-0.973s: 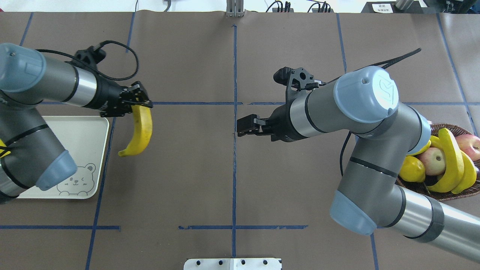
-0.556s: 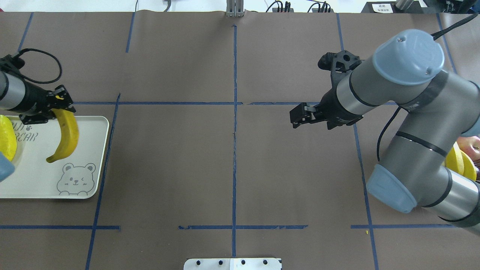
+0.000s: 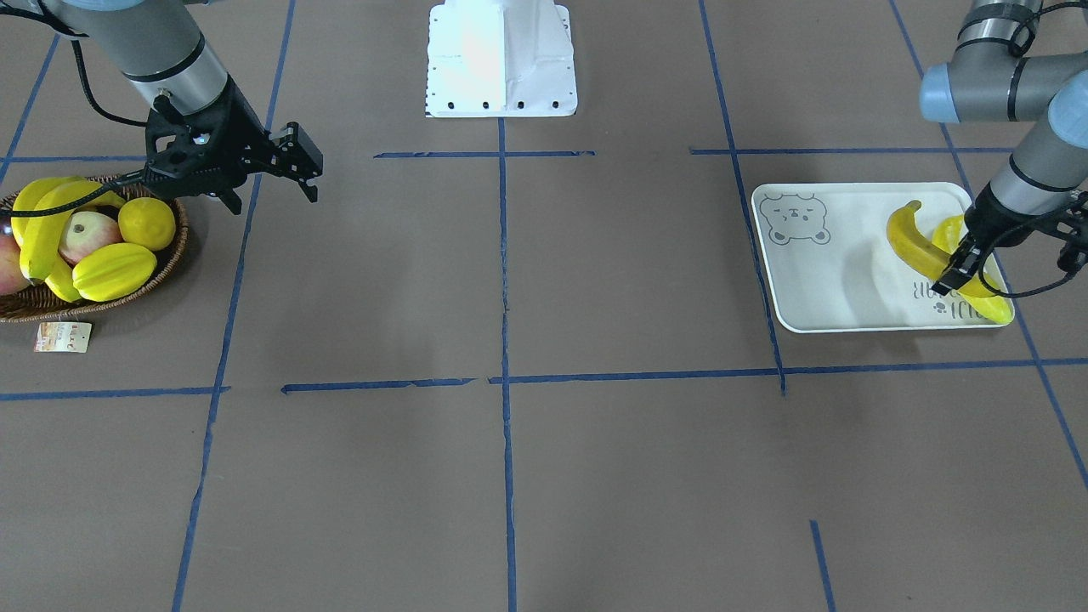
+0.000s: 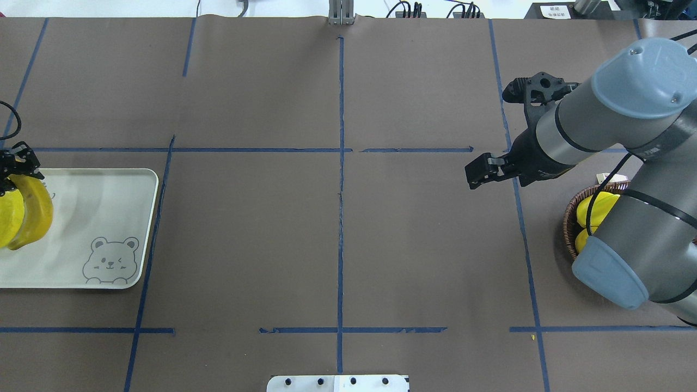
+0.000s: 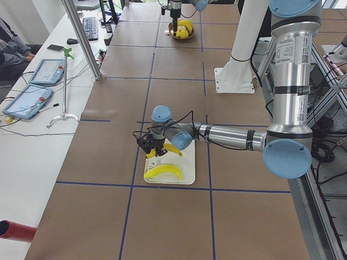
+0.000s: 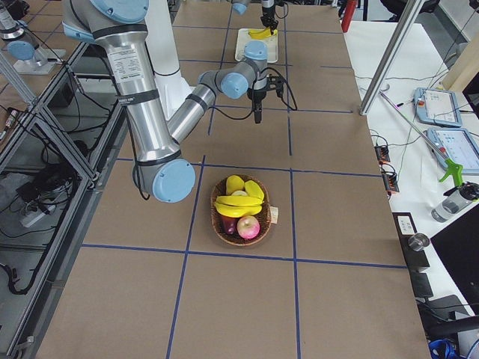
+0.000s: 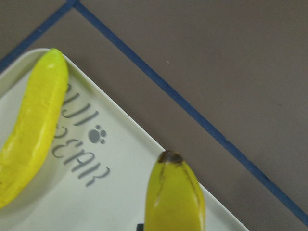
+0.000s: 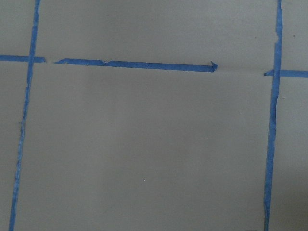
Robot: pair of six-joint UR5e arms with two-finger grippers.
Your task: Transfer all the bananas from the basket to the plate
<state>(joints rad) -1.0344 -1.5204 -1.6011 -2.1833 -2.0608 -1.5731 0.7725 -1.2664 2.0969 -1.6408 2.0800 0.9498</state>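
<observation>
Banana (image 3: 903, 238) pinched near one end by left gripper (image 3: 952, 280), jaws closed on it, hanging low over the plate (image 3: 829, 285); whether it touches the tray is unclear. Left wrist view alone shows its dark tip and a second banana (image 7: 33, 130) lying flat beside the grey lettering. Front view alone shows right gripper (image 3: 302, 166) empty, jaws seemingly parted, near the basket (image 3: 166, 259) holding more bananas (image 3: 34, 229). Since a second ago: held banana carried from over bare table to over plate; right arm withdrawn basketward. Fruit glossy, curved; tray smooth, white, round-cornered; basket dark woven wicker.
</observation>
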